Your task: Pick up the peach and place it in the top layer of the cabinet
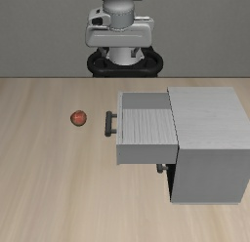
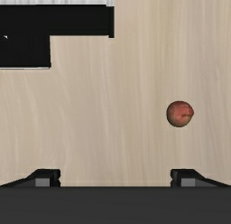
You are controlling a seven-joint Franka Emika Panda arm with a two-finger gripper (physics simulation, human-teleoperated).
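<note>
Exterior view: the peach (image 1: 79, 118) lies on the wooden table (image 1: 49, 178), on bare wood well clear of the table's edges and somewhat closer to the edge where the robot's base (image 1: 125, 62) stands. It is small, round and reddish-orange, and nothing touches it. The grey cabinet (image 1: 210, 129) stands on the table toward the exterior view's right. Its top drawer (image 1: 146, 129) is pulled out toward the peach, and the drawer's inside is open to view from above. The drawer's dark handle (image 1: 109, 123) faces the peach; the peach sits near that handle but apart from it, with a strip of table between them. Beneath the open drawer, a second small dark handle (image 1: 161, 169) shows on the cabinet's lower front. The arm (image 1: 119, 26) is drawn up above its base, well apart from both the peach and the cabinet.

From the wrist view, the gripper (image 2: 115, 178) looks down at the table with its fingertips (image 2: 43, 176) spread wide and nothing between them, so the fingers are open. The peach (image 2: 180, 114) rests on the wood out ahead of one fingertip, roughly in line with it and clear of it. A black angular shape (image 2: 25, 42) lies farther off beyond the other fingertip; what it is cannot be told.
</note>
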